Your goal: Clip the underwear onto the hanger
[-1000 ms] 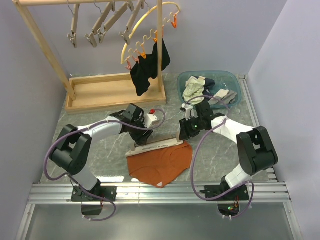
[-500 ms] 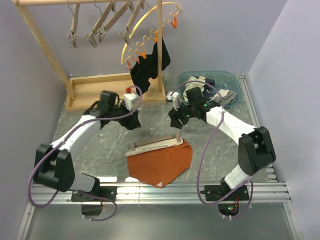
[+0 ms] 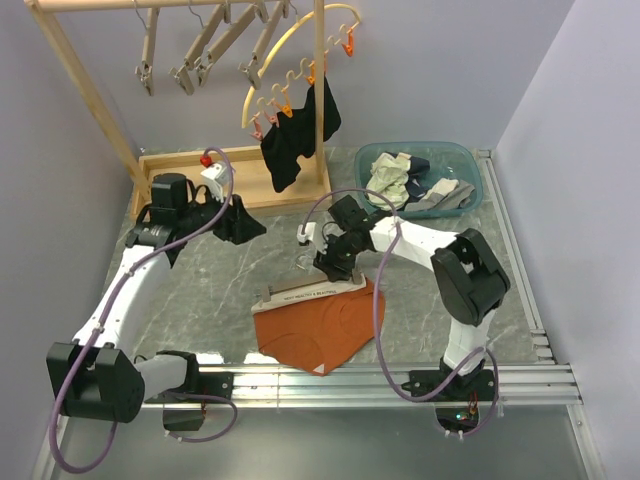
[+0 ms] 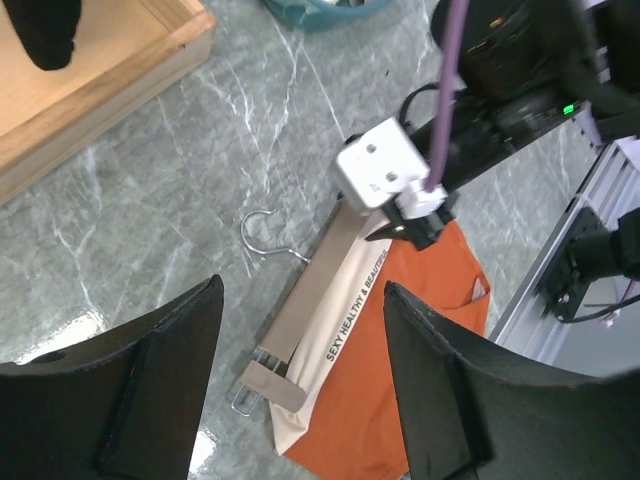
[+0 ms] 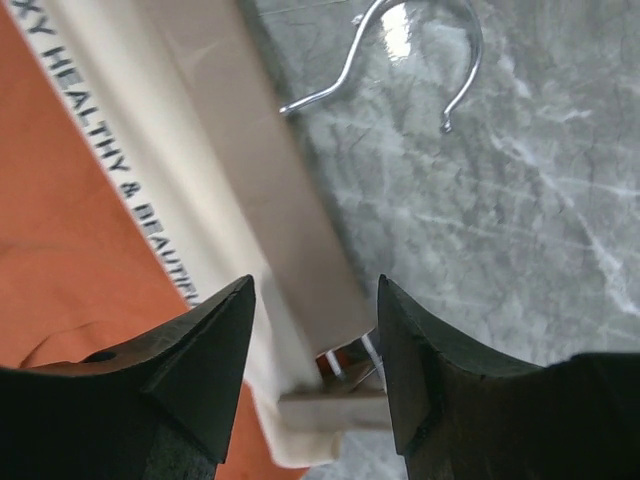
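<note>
The rust-orange underwear (image 3: 322,330) lies flat on the marble table, its off-white printed waistband (image 4: 352,310) along the wooden hanger (image 3: 298,294). The hanger's wire hook (image 4: 262,235) points away from the cloth. One end clip (image 4: 266,385) rests at the waistband's corner. My right gripper (image 3: 335,268) is open, low over the hanger's other end, with the bar (image 5: 265,170) and its clip (image 5: 335,405) between its fingers. My left gripper (image 3: 244,227) hangs open and empty, well up and left of the hanger; in its own view the gripper (image 4: 302,300) looks down on it.
A wooden rack with several spare hangers (image 3: 200,50), a yellow hoop (image 3: 290,40) and a black garment (image 3: 295,140) stands behind on its wooden base tray (image 3: 215,185). A teal basin (image 3: 470,170) of clothes sits at the back right. Metal rails (image 3: 320,385) edge the near side.
Both grippers left the hanger's ends and rose. The left arm then swung back and left toward the rack. The right gripper came back down over the hanger's right end.
</note>
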Robot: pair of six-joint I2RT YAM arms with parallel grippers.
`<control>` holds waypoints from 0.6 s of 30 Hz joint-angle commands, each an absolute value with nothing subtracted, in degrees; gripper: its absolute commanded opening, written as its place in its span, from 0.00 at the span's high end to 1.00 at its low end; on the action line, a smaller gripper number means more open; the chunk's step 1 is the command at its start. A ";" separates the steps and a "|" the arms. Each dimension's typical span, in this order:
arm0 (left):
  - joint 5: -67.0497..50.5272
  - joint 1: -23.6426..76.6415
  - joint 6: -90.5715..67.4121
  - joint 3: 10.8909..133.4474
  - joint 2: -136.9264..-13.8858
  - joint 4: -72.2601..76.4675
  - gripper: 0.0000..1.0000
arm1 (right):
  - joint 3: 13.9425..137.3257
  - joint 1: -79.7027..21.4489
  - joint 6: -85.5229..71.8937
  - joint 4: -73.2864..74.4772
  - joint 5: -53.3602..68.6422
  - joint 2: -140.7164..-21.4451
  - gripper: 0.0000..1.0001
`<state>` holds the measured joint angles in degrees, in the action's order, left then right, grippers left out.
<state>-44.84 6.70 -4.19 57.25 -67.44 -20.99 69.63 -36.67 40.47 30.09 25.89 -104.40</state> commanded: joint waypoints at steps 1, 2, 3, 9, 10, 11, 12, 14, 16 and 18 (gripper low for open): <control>-47.20 5.37 -7.56 57.92 -64.78 -18.98 0.30 | 73.56 -37.35 42.80 29.88 24.08 -105.90 0.41; -47.37 5.10 -7.56 57.57 -64.60 -18.98 0.30 | 74.17 -37.70 43.24 30.49 23.82 -106.52 0.41; -47.46 5.01 -7.56 57.31 -64.43 -18.98 0.30 | 74.53 -37.71 43.33 30.58 23.38 -107.05 0.42; -47.29 4.22 -7.30 57.57 -65.04 -19.07 0.30 | 77.60 -38.67 44.74 34.09 22.85 -109.86 0.43; -47.37 4.22 -7.12 57.66 -65.21 -19.07 0.30 | 77.96 -38.67 44.91 34.54 22.68 -110.30 0.43; -47.29 4.13 -6.95 57.92 -65.30 -19.16 0.30 | 78.48 -38.85 45.00 34.89 22.59 -111.09 0.44; -47.29 4.04 -6.86 58.01 -65.56 -19.33 0.29 | 79.44 -38.93 45.00 35.41 22.50 -111.53 0.44; -47.11 3.87 -6.59 58.18 -65.74 -19.51 0.30 | 80.76 -39.02 45.35 36.82 22.41 -112.67 0.45; -47.20 3.60 -6.59 58.27 -65.92 -19.78 0.30 | 81.38 -39.20 45.61 37.79 22.24 -113.38 0.45; -47.46 3.34 -6.77 58.10 -65.74 -19.78 0.30 | 82.00 -39.29 45.88 38.40 22.15 -113.99 0.45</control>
